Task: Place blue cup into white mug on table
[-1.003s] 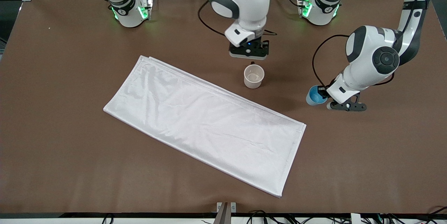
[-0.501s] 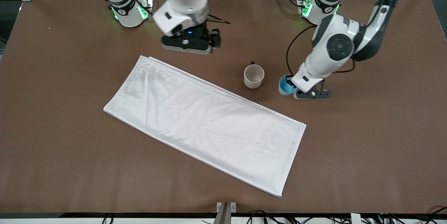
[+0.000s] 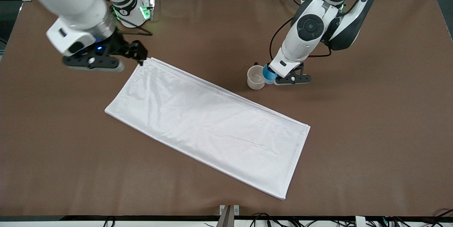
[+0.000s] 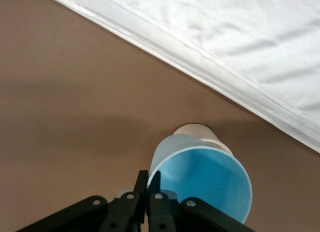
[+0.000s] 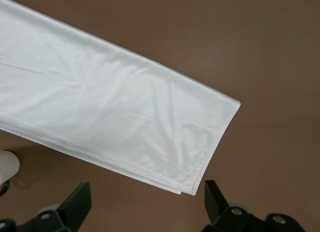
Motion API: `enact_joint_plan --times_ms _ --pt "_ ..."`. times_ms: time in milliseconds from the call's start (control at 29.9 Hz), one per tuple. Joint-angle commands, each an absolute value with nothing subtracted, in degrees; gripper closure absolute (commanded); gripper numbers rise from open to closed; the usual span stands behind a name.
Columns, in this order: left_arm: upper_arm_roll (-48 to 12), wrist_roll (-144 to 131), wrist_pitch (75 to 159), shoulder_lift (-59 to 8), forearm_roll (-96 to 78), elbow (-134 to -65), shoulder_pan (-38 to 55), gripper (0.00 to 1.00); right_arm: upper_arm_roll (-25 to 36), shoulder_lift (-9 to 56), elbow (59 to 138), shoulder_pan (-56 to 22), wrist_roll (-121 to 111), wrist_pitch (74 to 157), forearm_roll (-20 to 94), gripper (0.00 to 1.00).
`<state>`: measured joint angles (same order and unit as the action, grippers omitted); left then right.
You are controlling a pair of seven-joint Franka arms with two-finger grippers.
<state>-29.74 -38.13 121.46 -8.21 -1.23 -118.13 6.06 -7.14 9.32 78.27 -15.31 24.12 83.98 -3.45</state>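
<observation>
Gleaming bright blue cup (image 4: 202, 177), handleless, tilted.

We're in a robotics lab: two white arms bolted along one edge of a brown-covered desk (image 3: 371, 142), green lights glowing at their bases, aluminium framing and tangled cables just past that same edge.
</observation>
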Motion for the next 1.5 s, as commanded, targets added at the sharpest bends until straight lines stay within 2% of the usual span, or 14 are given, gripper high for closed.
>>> enact_joint_plan --times_ms 0,167,435,735,1103,1136,1203,1237,1270,1304,1471 --pt "-29.8 -40.96 120.94 -9.93 0.0 -116.98 8.08 1.0 -5.54 5.63 83.4 -12.31 16.45 85.34 -2.81 0.0" --pt "-29.88 -41.4 120.85 -10.98 0.0 -117.25 9.05 1.0 -5.45 1.85 87.88 -8.97 12.57 89.29 -2.64 0.0" --pt "-29.88 -43.59 120.41 -13.79 3.77 -117.34 9.76 1.0 -4.31 1.5 89.38 -6.95 7.75 90.08 -2.64 0.0" --pt "-29.88 -45.35 120.5 -16.78 5.89 -116.9 10.81 1.0 -1.85 -3.07 94.21 -5.28 0.8 91.76 -2.46 0.0" --pt "-29.88 -47.2 120.5 -18.63 5.89 -115.05 12.04 1.0 0.7 -3.43 94.92 -5.36 -2.64 92.55 1.14 0.0" --pt "-29.88 -47.2 120.5 -19.07 5.89 -114.53 11.95 0.92 0.79 -3.43 95.18 -5.36 -2.64 92.64 1.14 0.0" --pt "-29.71 -46.94 120.5 -19.51 5.89 -113.56 11.69 0.51 0.79 -3.51 95.8 -5.36 -2.72 92.99 1.14 0.0" --pt "-29.62 -46.5 120.41 -19.77 5.98 -113.21 11.43 0.34 0.79 -3.52 96.24 -5.36 -2.72 93.25 1.14 0.0" --pt "-29.62 -46.32 120.41 -19.86 5.98 -113.03 11.08 0.1 0.79 -3.69 96.76 -5.36 -2.72 93.69 1.14 0.0" --pt "-29.62 -46.14 120.41 -19.86 5.98 -112.85 10.9 0.0 0.79 -4.04 97.2 -5.45 -2.64 94.21 1.14 0.0" --pt "-28.74 -46.32 120.32 -18.81 6.24 -110.75 9.5 0.0 0.79 -4.92 99.32 -5.36 -2.64 96.5 1.23 0.0"
